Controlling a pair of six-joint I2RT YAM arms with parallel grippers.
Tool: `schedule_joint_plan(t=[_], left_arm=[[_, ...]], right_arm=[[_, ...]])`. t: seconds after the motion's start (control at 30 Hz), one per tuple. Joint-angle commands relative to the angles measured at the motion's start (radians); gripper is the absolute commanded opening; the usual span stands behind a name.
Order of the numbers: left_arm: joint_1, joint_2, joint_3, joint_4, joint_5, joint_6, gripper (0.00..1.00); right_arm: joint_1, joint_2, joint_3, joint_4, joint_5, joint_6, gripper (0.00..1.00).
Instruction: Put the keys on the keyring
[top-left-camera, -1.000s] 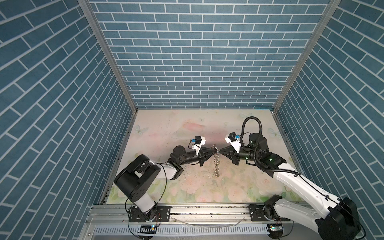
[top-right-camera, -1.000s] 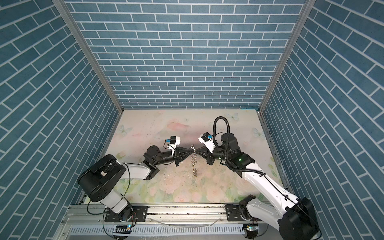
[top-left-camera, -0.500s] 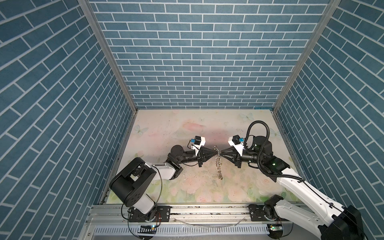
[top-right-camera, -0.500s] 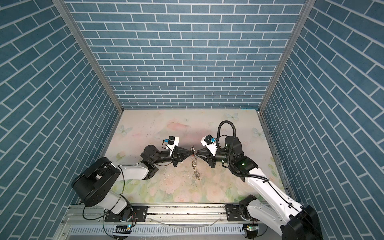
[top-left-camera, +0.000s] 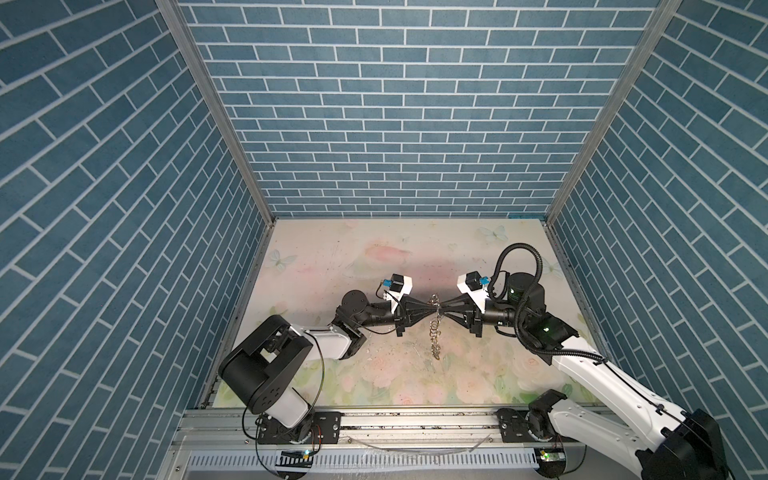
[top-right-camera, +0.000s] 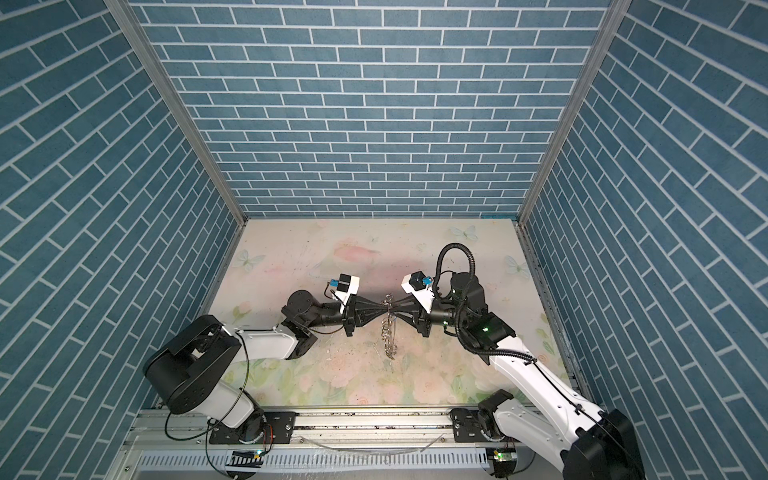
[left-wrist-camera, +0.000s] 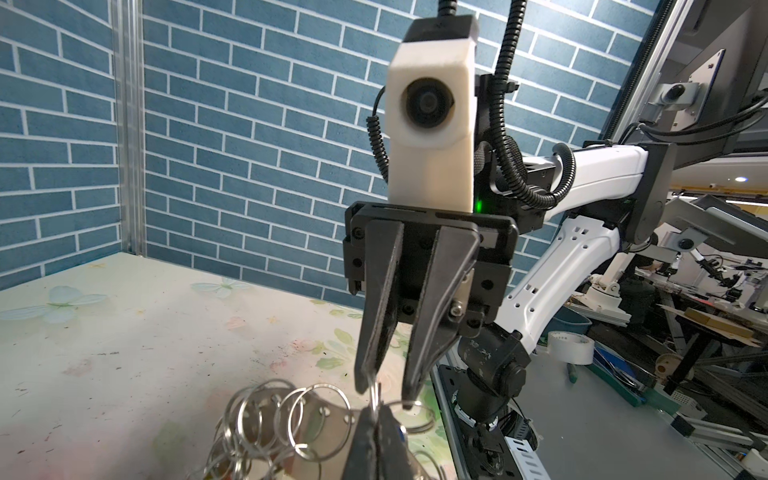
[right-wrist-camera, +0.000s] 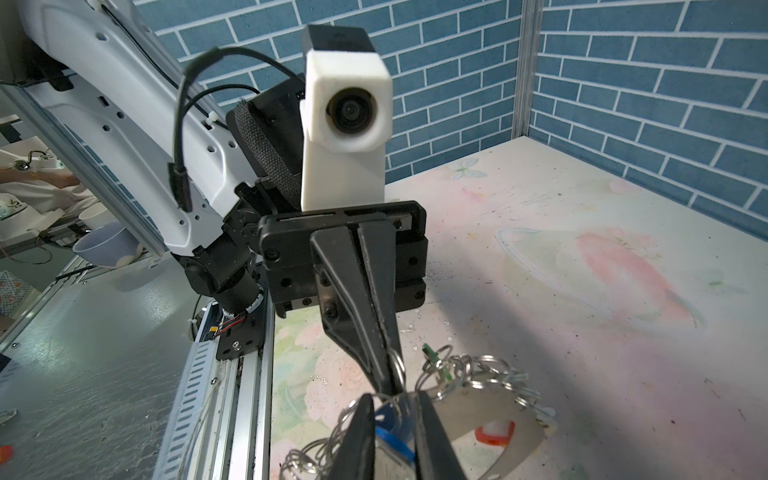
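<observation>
Nearest, a metal rail (top-left-camera: 415, 422) carries the bases of the 2 arms, 1 at the left and 1 at the right. Beyond it lies the flowered table (top-left-camera: 374, 257). The keyring (top-left-camera: 435, 334) is at mid-table, and its string of small silver rings trails toward the near edge. In both top views I cannot tell whether the end of that string rests on the table or hangs above it.

Above the string the 2 pincers meet tip to tip. The left gripper (top-left-camera: 433, 316) reaches in from the left and the right gripper (top-left-camera: 442, 316) from the right. In the right wrist view the left gripper (right-wrist-camera: 388, 384) has its jaws pressed together on 1 thin ring of the keyring.

In the left wrist view the right gripper (left-wrist-camera: 388, 392) has its jaws narrowly apart, with a thin ring running between the tips. The right wrist view shows a blue-tagged key (right-wrist-camera: 392, 436) in that gap. I cannot tell whether the key is clamped or merely hangs below.

A green-tagged key (right-wrist-camera: 430, 358) sits among the bunched rings. A red-tagged key (right-wrist-camera: 494, 434) shows at the keyring's flat silvery band.

Farther back, the table runs to the blue brick wall (top-left-camera: 395, 124).
</observation>
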Motion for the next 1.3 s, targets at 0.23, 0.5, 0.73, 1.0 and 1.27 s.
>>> schedule_joint_plan(t=[0.23, 0.5, 0.73, 1.0, 1.27], left_arm=[[-0.019, -0.018, 0.037, 0.053, 0.016, 0.004, 0.0], [-0.019, -0.002, 0.024, 0.053, 0.008, 0.031, 0.03], [0.055, -0.002, 0.001, -0.071, 0.014, 0.122, 0.18], [0.079, -0.18, 0.048, -0.724, -0.088, 0.507, 0.3], [0.079, -0.17, 0.073, -0.742, 0.03, 0.495, 0.26]], right_arm=[[-0.004, 0.008, -0.01, 0.038, -0.074, 0.033, 0.05], [-0.002, -0.011, -0.002, 0.01, -0.05, 0.02, 0.0], [0.0, 0.041, 0.118, -0.257, 0.137, -0.076, 0.0], [0.026, 0.134, 0.209, -0.367, 0.171, -0.143, 0.0], [0.098, 0.21, 0.267, -0.445, 0.166, -0.217, 0.0]])
